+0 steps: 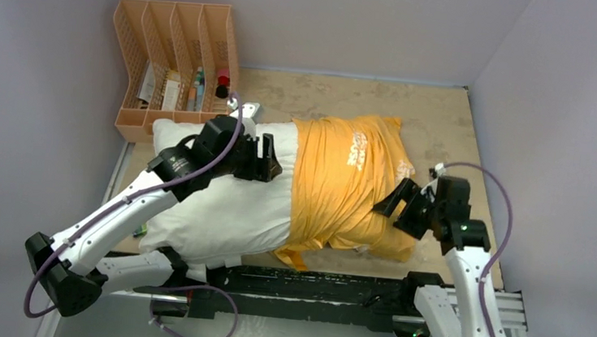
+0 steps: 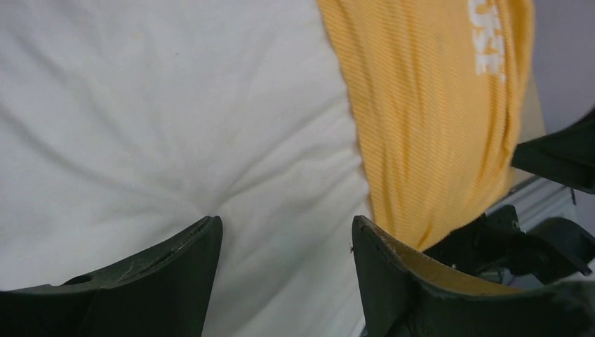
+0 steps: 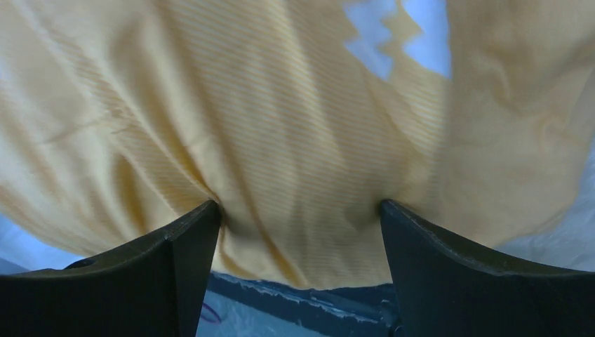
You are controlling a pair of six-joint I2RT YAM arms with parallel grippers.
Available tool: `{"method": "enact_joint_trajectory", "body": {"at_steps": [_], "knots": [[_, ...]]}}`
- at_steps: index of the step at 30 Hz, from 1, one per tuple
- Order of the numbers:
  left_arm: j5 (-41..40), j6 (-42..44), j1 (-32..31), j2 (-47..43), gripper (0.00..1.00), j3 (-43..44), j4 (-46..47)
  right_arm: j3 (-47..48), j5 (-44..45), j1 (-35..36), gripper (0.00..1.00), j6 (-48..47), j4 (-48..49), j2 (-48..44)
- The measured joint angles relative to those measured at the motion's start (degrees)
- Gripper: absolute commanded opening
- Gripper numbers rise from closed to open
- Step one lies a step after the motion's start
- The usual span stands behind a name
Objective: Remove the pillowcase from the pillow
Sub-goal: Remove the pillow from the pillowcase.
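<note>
At the near edge of the counter (image 1: 446, 124), a black rail (image 1: 309, 288) carries the two arm bases. Just beyond it the pillow (image 1: 219, 202) lies lengthwise from left to right. Its left half is bare white. Its right half is inside the pillowcase (image 1: 335, 180), whose open edge runs across the pillow's middle. A loose near corner of the pillowcase spills onto the counter beside the rail.

The right tool (image 1: 398, 203) meets the pillowcase at its right near side. In the right wrist view its fingers (image 3: 175, 253) stand wide apart, with orange fabric bunched and sagging between them, not pinched flat.

The left tool (image 1: 270, 159) is over the bare pillow, just left of the pillowcase edge. Its fingers (image 2: 182, 267) are also spread, tips just above the white cloth, and creases run in toward the gap.

White lettering (image 1: 360, 149) shows on the far right part of the pillowcase.

At the far left corner a pink slotted rack (image 1: 140, 32) touches the pillow's far left end. It holds a few small items too small to name.
</note>
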Motion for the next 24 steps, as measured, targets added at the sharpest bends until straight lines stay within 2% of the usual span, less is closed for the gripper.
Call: {"method": "enact_joint_trajectory", "body": {"at_steps": [2, 4, 6, 7, 13, 15, 16, 18, 19, 20, 24], "knots": [[2.9, 2.6, -1.2, -0.3, 0.69, 3.4, -3.5, -8.1, -1.7, 0.0, 0.60, 4.4, 1.3, -2.7], [4.2, 4.3, -4.2, 0.2, 0.69, 6.3, -6.5, -13.3, -4.0, 0.0, 0.33, 8.5, 4.3, -4.0], [4.2, 5.2, -8.7, 1.1, 0.70, 8.0, -9.6, -14.1, -3.8, -0.1, 0.08, 10.0, 5.9, -4.1], [3.6, 5.3, -10.8, 1.7, 0.70, 8.3, -10.8, -13.6, -2.6, 0.0, 0.00, 10.4, 6.8, -3.9], [-6.5, 2.1, -23.6, 7.6, 0.71, 7.4, -17.6, -6.0, 6.1, 0.2, 0.00, 9.7, 10.2, -0.3], [-9.6, 0.7, -26.2, 9.9, 0.65, 7.2, -18.5, -2.9, 7.6, 0.5, 0.00, 8.2, 11.1, 3.4], [-11.7, -0.2, -27.5, 11.4, 0.59, 7.2, -18.9, -1.5, 8.1, 0.6, 0.00, 7.4, 11.4, 5.6], [-14.7, -1.2, -29.1, 14.3, 0.35, 7.1, -19.5, 0.3, 8.7, 0.7, 0.00, 6.1, 11.9, 9.1], [-16.3, -2.1, -29.7, 15.9, 0.14, 6.9, -20.0, 1.0, 9.4, 0.7, 0.00, 5.3, 12.1, 10.5], [-18.1, -2.9, -30.1, 17.6, 0.00, 6.6, -20.6, 1.5, 10.1, 0.8, 0.00, 4.5, 12.3, 11.3], [-24.1, -6.4, -30.6, 23.5, 0.00, 5.2, -21.8, 4.5, 14.2, 0.3, 0.00, 1.6, 10.5, 11.9]]}}
